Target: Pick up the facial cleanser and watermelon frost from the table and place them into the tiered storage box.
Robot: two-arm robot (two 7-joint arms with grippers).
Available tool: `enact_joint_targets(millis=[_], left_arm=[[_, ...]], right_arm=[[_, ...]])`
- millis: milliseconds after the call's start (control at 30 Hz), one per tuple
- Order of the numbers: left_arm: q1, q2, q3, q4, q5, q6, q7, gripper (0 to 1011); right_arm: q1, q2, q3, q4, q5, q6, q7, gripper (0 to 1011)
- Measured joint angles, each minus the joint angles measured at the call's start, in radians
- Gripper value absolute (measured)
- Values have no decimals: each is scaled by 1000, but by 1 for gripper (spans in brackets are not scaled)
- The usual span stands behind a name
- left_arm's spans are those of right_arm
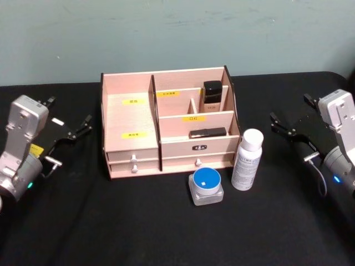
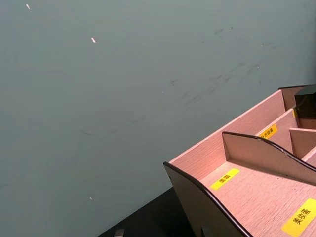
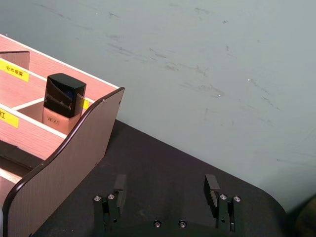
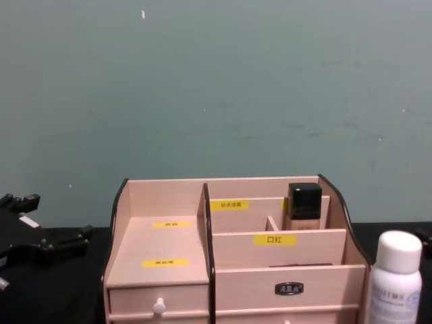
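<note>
On the black table (image 1: 138,227), just in front of the pale wooden tiered storage box (image 1: 128,117), stand a white cylindrical cleanser bottle (image 1: 247,159) and a squat clear blue-lidded jar (image 1: 206,186). The left gripper (image 1: 67,114) and right gripper (image 1: 292,113) hover either side, spread wide, empty.

The white facial cleanser (image 1: 247,159) stands upright at the pale wooden tiered storage box's (image 1: 183,78) front right corner, with the blue-lidded watermelon frost (image 1: 206,186) just before its front.
</note>
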Motion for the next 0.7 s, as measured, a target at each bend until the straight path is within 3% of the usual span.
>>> enact_joint_targets(millis=[700], left_arm=[[0, 0, 0, 0, 0, 0, 0, 1010]], right_arm=[[0, 0, 0, 0, 0, 0, 0, 1003]])
